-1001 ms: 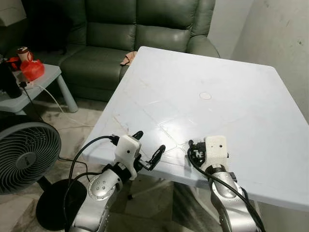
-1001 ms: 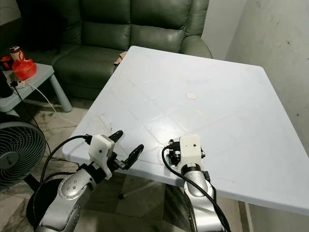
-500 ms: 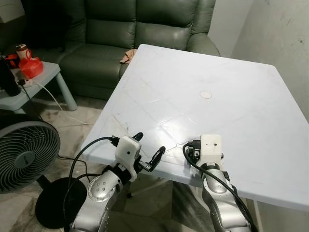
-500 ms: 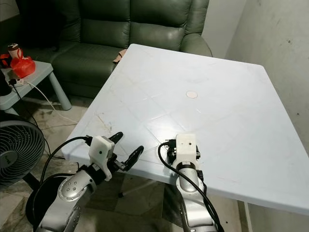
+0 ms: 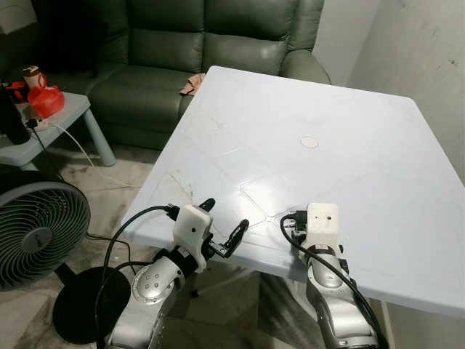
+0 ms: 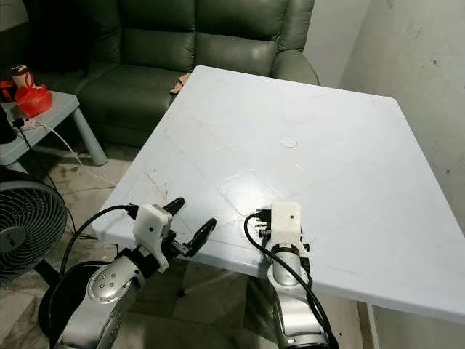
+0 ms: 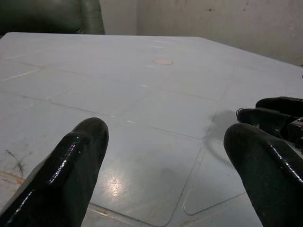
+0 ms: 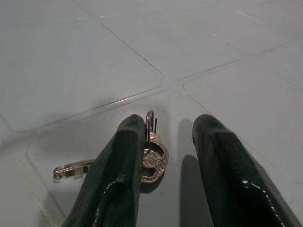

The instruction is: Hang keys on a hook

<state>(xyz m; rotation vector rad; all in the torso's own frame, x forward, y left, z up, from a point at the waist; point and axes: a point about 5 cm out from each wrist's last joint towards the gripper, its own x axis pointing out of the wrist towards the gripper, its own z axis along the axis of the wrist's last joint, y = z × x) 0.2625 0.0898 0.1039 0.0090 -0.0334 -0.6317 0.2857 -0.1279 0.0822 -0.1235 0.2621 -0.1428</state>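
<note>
A bunch of metal keys [image 8: 154, 158] on a ring lies flat on the white table [image 5: 290, 123], with one key [image 8: 71, 169] splayed out to the side. My right gripper [image 8: 170, 124] is open and low over the table's front part. The key ring sits between its fingers, against the inner side of one finger [image 8: 118, 161]. From above, the white wrist housing [image 5: 322, 222] covers those fingers and the keys. My left gripper [image 5: 227, 213] is open at the table's front edge, holding nothing, and it points across the tabletop [image 7: 156, 94].
A green sofa [image 5: 203, 43] stands behind the table. A floor fan [image 5: 36, 233] and a small side table [image 5: 51, 123] with a red bag [image 5: 45, 100] are at the left. A wall [image 5: 429, 51] runs along the right. A small round mark [image 5: 310, 142] is mid-table.
My right wrist has shifted slightly to the right near the table's front. The left arm has stayed where it was.
</note>
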